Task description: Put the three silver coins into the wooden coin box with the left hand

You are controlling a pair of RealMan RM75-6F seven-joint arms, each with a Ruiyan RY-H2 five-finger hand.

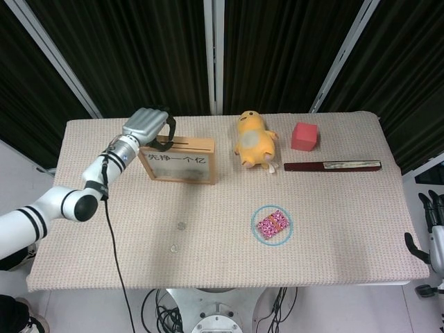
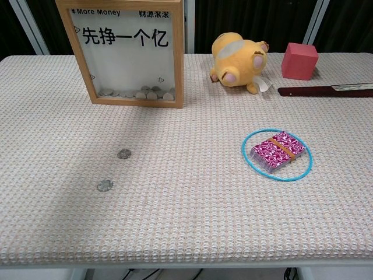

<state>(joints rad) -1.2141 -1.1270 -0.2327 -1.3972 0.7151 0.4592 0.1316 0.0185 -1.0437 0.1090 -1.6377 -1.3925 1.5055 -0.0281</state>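
Currently my left hand (image 1: 147, 125) sits at the top left edge of the wooden coin box (image 1: 178, 159), fingers curled down over the slot end. I cannot tell whether a coin is pinched in them; the chest view does not show the hand at all.

Below the hand, well apart from it and toward me, two silver coins (image 2: 123, 154) (image 2: 105, 185) lie loose on the table (image 2: 192, 221), near each other. A pile of coins rests inside the box behind its clear front.

Judgement: one coin is at or in the box, and two remain to be fetched.

Further right: a yellow plush toy (image 1: 253, 139), a red block (image 1: 304, 136), a ringed pink packet (image 2: 278, 151).

My right hand (image 1: 431, 229) hangs off the table's right edge, fingers loosely spread, holding nothing.
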